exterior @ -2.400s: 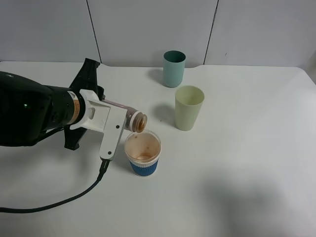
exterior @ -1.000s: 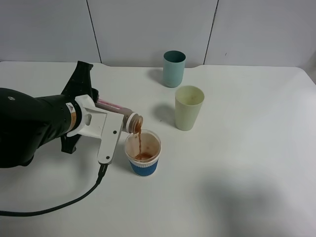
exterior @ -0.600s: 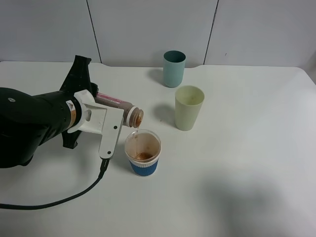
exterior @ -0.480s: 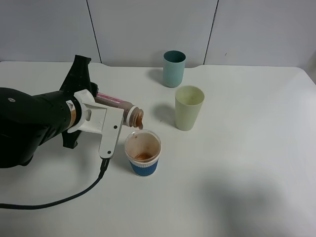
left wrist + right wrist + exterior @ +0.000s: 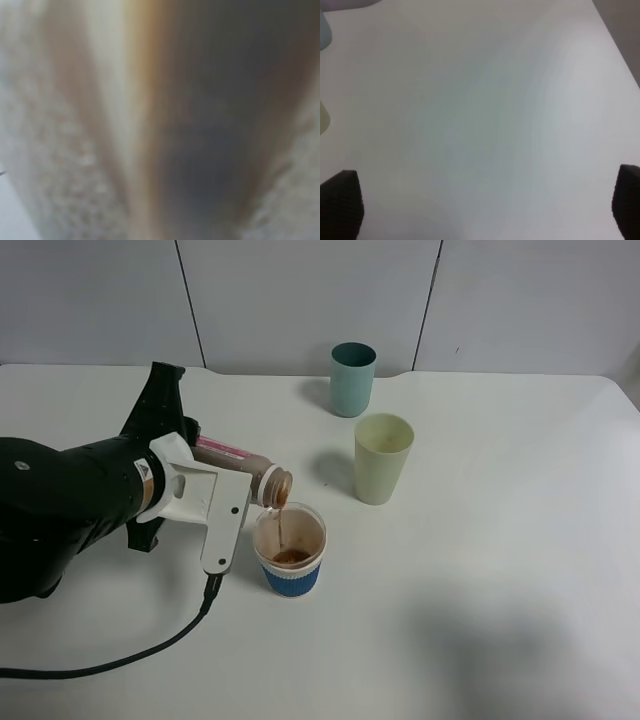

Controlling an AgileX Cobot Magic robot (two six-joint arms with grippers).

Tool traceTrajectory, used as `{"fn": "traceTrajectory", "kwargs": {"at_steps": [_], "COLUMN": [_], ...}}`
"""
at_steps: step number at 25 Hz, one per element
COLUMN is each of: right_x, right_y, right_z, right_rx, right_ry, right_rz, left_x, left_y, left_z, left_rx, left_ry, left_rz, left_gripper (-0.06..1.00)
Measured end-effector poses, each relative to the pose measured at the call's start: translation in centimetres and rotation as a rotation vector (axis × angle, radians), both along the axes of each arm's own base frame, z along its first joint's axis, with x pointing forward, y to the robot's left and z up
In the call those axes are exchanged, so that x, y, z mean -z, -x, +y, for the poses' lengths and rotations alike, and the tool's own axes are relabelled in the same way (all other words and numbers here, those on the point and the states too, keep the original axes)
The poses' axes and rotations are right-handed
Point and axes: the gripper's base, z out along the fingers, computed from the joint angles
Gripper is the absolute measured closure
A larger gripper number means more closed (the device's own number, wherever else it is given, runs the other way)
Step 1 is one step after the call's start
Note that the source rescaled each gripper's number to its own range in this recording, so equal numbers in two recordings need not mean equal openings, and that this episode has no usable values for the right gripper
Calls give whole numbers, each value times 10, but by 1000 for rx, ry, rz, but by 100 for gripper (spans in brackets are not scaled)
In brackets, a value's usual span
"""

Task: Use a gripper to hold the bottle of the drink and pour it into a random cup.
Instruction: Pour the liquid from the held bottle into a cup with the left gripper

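Pouring is under way at the near left of the white table [image 5: 500,540]: the bottle of the drink [image 5: 226,451] lies tipped well over, its open brown-stained neck pointing right and slightly downward, just above the left part of the rim of the cup [image 5: 290,552]. A thin brown stream [image 5: 281,525] falls from the neck into the cup, where a small pool of brown liquid sits at the bottom. The cup, with its blue ribbed sleeve and white rim, stands upright on the table.

The left gripper [image 5: 205,476] reaches in from the left, its jaws closed around the body of the bottle; the white jaw piece lies on the near side of the bottle and a black part rises on the far side. A black cable [image 5: 150,650] trails from it across the near table toward the left edge. The left wrist view is filled with a close blur of brown, cream and dark streaks, and nothing in it can be made out.

The right gripper [image 5: 482,205] appears only in its own wrist view, over bare table, with its two dark fingertips [image 5: 340,202] spread wide apart and nothing between them.

A pale green cup [image 5: 382,458] stands upright to the right of and farther than the blue cup, apart from it, and a teal cup [image 5: 352,378] stands farther still, near the back wall.
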Motion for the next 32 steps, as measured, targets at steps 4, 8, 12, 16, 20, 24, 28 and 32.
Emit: {"fn": "traceTrajectory", "kwargs": {"at_steps": [4, 8, 12, 16, 20, 24, 28, 32], "right_x": [0, 0, 0, 0, 0, 0, 0, 0], "right_y": [0, 0, 0, 0, 0, 0, 0, 0], "right_z": [0, 0, 0, 0, 0, 0, 0, 0], "right_rx": [0, 0, 0, 0, 0, 0, 0, 0], "right_ry": [0, 0, 0, 0, 0, 0, 0, 0], "right_rz": [0, 0, 0, 0, 0, 0, 0, 0], "left_x": [0, -1, -2, -2, -3, -4, -4, -4], "left_y": [0, 0, -1, 0, 3, 4, 4, 4], "left_z": [1, 2, 2, 1, -1, -2, -2, -1], "left_rx": [-16, -20, -19, -20, -16, -16, -19, -22], "left_ry": [5, -2, -5, -11, -10, -12, -14, -14], "left_rz": [-6, -19, -29, -42, -51, -60, -64, -66], "left_gripper": [94, 94, 94, 94, 94, 94, 94, 94]}}
